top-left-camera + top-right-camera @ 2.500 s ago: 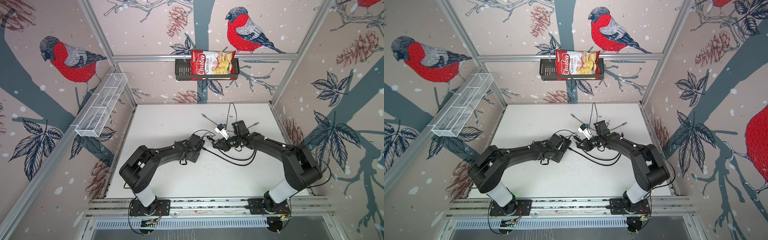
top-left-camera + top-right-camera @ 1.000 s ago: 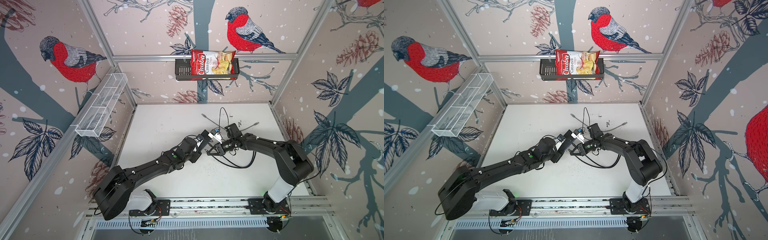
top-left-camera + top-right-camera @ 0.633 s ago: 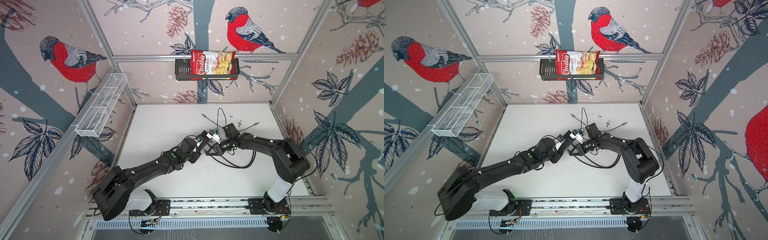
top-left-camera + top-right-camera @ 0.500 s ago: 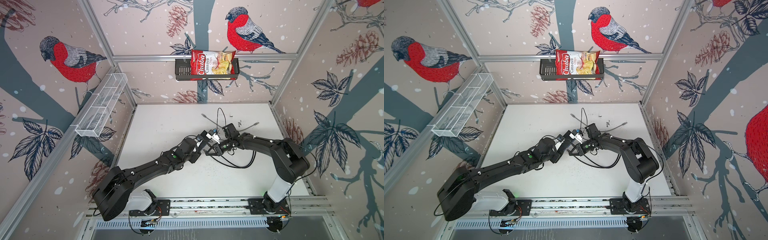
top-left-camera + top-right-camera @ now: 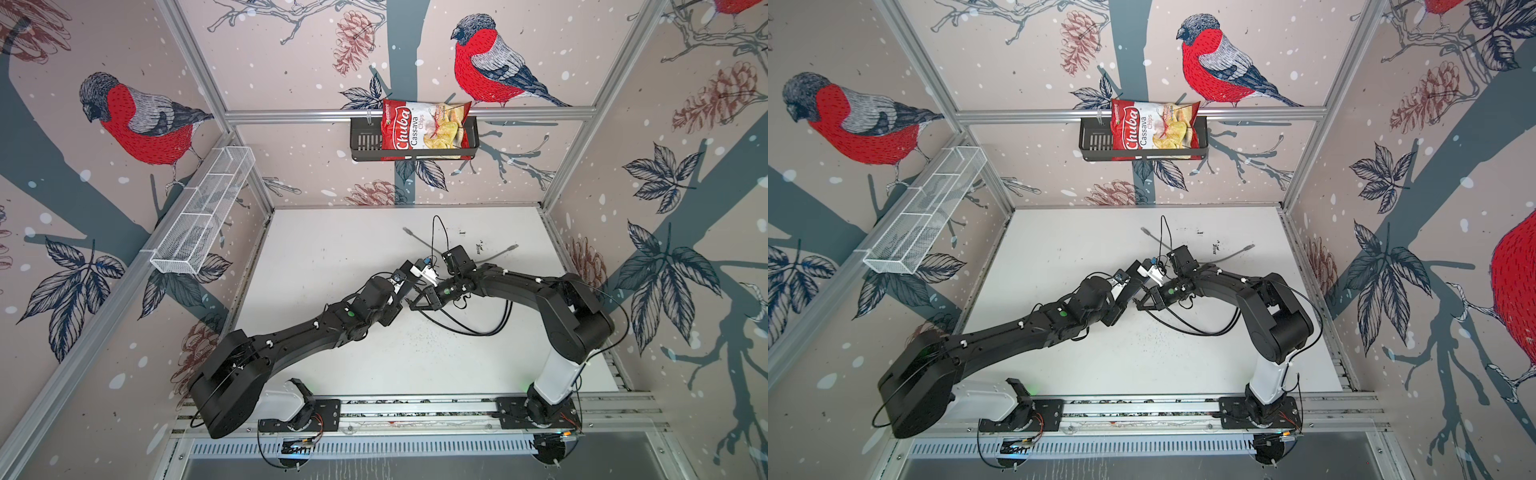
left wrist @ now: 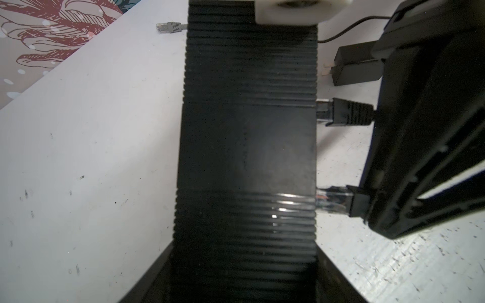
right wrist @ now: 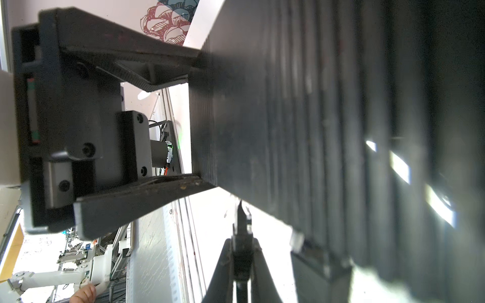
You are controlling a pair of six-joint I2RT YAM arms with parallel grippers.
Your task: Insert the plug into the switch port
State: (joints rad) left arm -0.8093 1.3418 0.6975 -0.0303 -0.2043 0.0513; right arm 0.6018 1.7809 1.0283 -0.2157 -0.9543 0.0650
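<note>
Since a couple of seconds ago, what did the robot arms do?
The left arm stretched out long and low; its left gripper clamps the switch. The right gripper, pinching the plug, slid left to the switch's edge. The chips bag and loose grey cable stayed put.

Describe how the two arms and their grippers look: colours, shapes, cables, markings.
The left arm and the right arm are matte black with chunky rounded links, except a white lowest link on each. Small white clips sit along the links, and thin black cables loop past the joints. The left gripper and the right gripper are black, with flat tapering jaws.
</note>
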